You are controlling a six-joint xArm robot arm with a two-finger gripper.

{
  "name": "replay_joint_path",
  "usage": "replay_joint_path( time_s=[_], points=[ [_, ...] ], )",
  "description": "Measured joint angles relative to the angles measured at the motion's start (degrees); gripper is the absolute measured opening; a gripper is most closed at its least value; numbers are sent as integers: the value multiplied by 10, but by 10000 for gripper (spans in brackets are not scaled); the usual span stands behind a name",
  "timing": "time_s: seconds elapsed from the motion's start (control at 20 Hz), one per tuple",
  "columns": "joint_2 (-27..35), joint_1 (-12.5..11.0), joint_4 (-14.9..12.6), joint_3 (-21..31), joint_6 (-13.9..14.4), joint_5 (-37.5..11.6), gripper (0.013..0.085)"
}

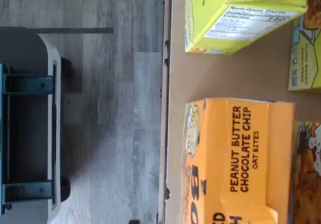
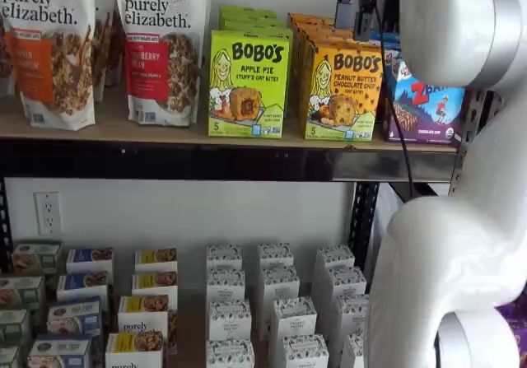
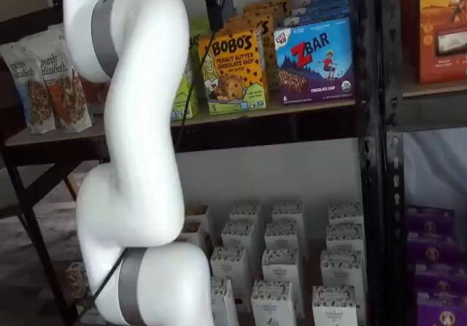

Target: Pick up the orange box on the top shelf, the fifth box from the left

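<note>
Because the camera rides on the wrist, that view looks straight down on the orange box (image 1: 235, 161), its lid panel reading peanut butter chocolate chip, with a lime-green box (image 1: 241, 13) beside it; fingers not visible there.

In a shelf view, the orange box (image 2: 343, 90) stands front-facing at the board's edge, upper centre-right of frame, between the apple pie box (image 2: 248, 84) and the Zbar box (image 2: 424, 104), on the top shelf (image 2: 107, 129). The gripper (image 2: 356, 10) hangs just above it at the top edge; fingers too obscured to judge by eye, but jaws stand wide, nothing held.

In a shelf view, the gripper (image 3: 219, 1) sits upper centre over the orange box (image 3: 233, 71), the arm (image 3: 139, 144) blocking the left.
</note>
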Motion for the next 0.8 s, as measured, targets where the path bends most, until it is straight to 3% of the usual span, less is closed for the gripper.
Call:
replay_joint_path(
  time_s=[0.35,0.8],
  points=[
    [23,24,1,-16,24,9,850],
    [18,30,-15,7,24,-13,850]
  ],
)
